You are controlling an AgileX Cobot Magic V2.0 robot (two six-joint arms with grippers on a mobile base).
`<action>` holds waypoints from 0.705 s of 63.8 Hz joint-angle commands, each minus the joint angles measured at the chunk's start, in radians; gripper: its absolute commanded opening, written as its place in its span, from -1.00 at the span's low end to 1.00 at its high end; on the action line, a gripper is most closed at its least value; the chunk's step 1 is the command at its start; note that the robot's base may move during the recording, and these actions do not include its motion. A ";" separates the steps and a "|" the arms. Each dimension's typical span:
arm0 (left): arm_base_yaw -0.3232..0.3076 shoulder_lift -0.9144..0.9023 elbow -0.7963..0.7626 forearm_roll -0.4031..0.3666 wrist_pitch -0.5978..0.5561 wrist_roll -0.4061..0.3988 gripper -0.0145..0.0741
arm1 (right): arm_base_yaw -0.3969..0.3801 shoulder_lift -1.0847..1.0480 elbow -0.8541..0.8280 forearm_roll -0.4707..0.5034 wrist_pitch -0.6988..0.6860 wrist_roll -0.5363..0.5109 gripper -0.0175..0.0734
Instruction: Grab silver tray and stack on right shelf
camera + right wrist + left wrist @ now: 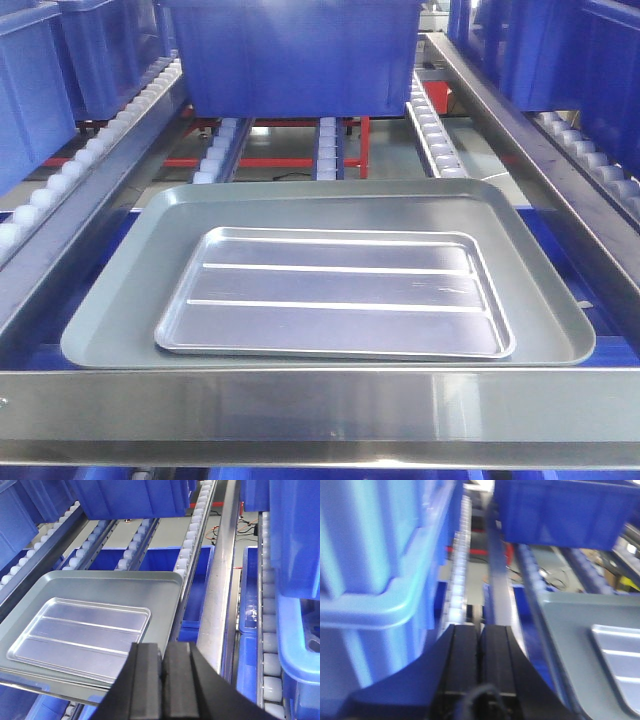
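The silver tray (335,295), shiny with two raised ribs, lies flat inside the larger dull grey tray (115,300) on the roller shelf, behind its broad steel front bar (320,405). In the right wrist view the silver tray (80,630) is left of and below my right gripper (163,647), which is shut and empty in front of the grey tray's (160,595) right front corner. My left gripper (480,627) is shut and empty, left of the grey tray (570,625), with the silver tray (620,655) at the far right edge. Neither gripper shows in the front view.
A large blue bin (290,55) stands on the white rollers (435,130) just behind the trays. More blue bins flank both sides (370,555) (300,555). Sloped steel side rails (530,140) border the lane. Blue bins show on the level below (195,595).
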 commanded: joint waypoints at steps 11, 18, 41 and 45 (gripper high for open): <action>0.046 -0.020 0.031 -0.039 -0.166 0.007 -0.88 | -0.002 0.012 -0.025 -0.024 -0.079 -0.008 -0.50; 0.046 -0.020 0.031 -0.039 -0.166 0.007 -0.88 | -0.002 0.012 -0.025 -0.024 -0.079 -0.008 -0.50; 0.046 -0.020 0.031 -0.039 -0.166 0.007 -0.88 | -0.002 0.012 -0.025 -0.024 -0.079 -0.008 -0.50; 0.046 -0.020 0.031 -0.039 -0.166 0.007 -0.88 | -0.002 0.012 -0.025 -0.024 -0.079 -0.008 -0.50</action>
